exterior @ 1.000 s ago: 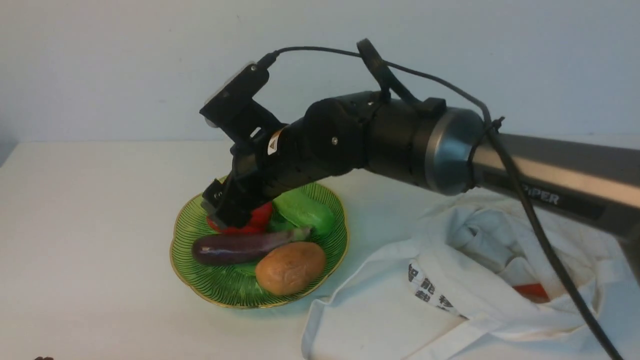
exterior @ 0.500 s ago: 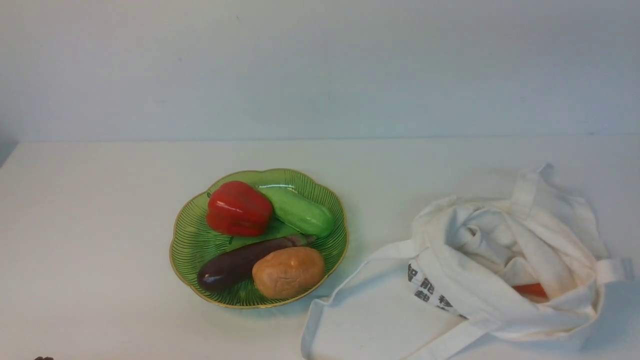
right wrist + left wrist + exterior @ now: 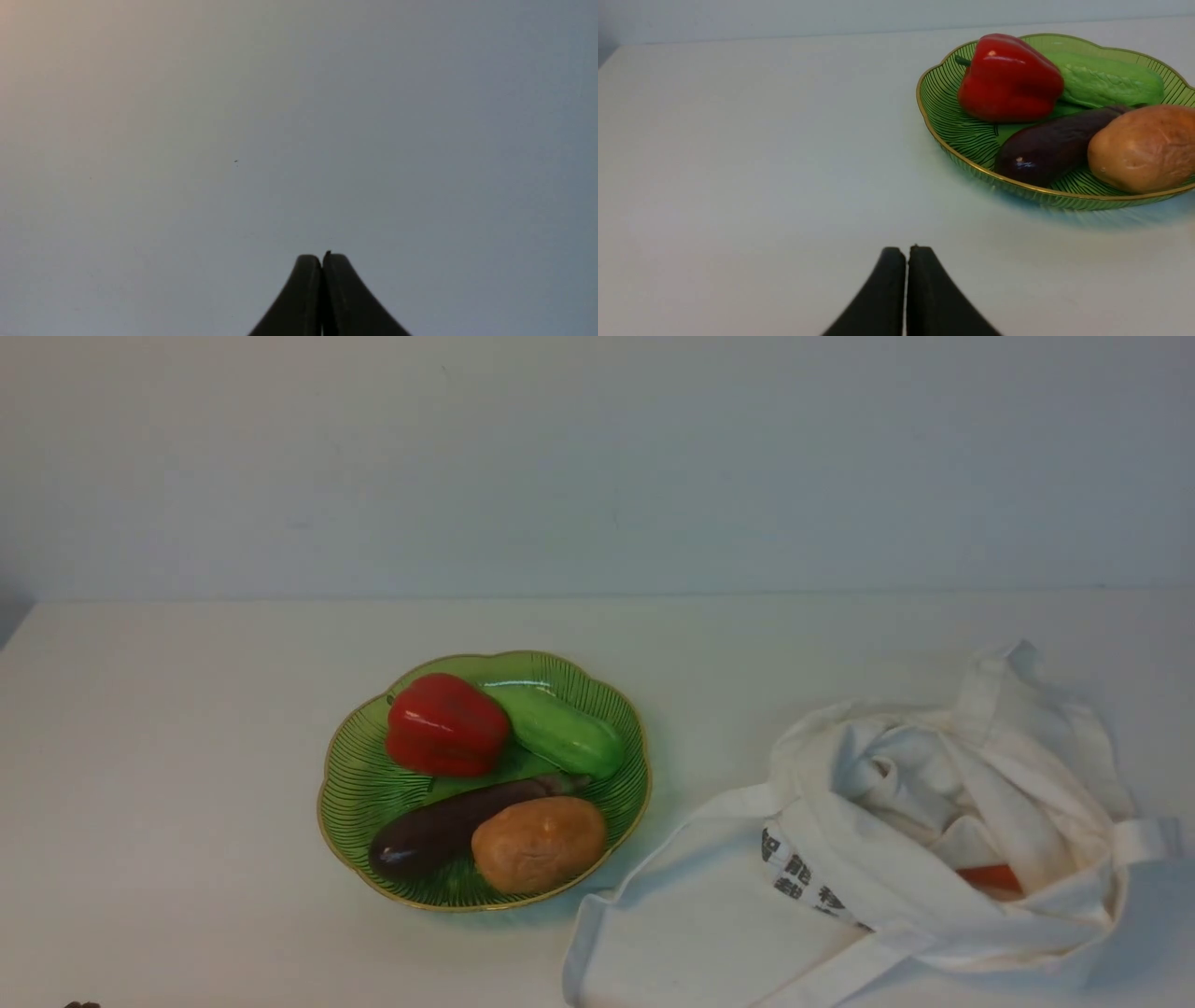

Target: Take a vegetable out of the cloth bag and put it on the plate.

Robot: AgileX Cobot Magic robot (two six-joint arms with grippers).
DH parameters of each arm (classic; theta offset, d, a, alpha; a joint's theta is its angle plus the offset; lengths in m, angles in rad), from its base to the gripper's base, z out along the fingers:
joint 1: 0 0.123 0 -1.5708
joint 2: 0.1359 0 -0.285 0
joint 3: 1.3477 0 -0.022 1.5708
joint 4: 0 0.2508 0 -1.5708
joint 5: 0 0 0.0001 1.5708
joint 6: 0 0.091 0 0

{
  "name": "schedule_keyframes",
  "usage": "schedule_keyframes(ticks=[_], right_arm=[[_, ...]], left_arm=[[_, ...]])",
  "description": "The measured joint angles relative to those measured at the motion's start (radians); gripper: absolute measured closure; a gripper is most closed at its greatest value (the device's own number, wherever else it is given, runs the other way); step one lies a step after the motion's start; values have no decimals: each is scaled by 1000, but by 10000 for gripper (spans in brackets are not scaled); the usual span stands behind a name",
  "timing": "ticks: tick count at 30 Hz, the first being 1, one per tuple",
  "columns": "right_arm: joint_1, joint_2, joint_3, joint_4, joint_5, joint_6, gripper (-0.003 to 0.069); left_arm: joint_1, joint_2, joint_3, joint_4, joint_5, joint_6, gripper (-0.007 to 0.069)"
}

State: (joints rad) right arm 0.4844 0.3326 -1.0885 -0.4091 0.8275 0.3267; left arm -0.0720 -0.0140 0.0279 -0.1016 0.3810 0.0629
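Note:
The dark purple eggplant (image 3: 457, 826) lies on the green ribbed plate (image 3: 350, 779), between a red pepper and a brown potato; it also shows in the left wrist view as eggplant (image 3: 1052, 144) on the plate (image 3: 938, 100). The off-white cloth bag (image 3: 896, 896) lies crumpled at the right, with an orange piece (image 3: 991, 877) showing in its mouth. My left gripper (image 3: 906, 252) is shut and empty, above bare table short of the plate. My right gripper (image 3: 322, 259) is shut and empty, facing a blank surface. Neither arm shows in the front view.
On the plate also sit a red bell pepper (image 3: 445, 725), a green cucumber (image 3: 560, 733) and a brown potato (image 3: 539, 843). The bag's strap (image 3: 653, 887) loops toward the plate's near right side. A white wall stands behind the table.
The right arm, which stood over the plate a second ago, has withdrawn from the front view. The red pepper now sits free on the plate. The eggplant has tilted slightly.

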Motion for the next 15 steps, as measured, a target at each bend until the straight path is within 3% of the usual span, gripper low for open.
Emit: schedule_keyframes(ticks=[8,15], right_arm=[[0,-285,289,-14,-96,78,673],[0,-302,393,133,-154,91,673]], left_arm=[[0,0,0,0,0,0,633],[0,0,0,0,0,0,633]])
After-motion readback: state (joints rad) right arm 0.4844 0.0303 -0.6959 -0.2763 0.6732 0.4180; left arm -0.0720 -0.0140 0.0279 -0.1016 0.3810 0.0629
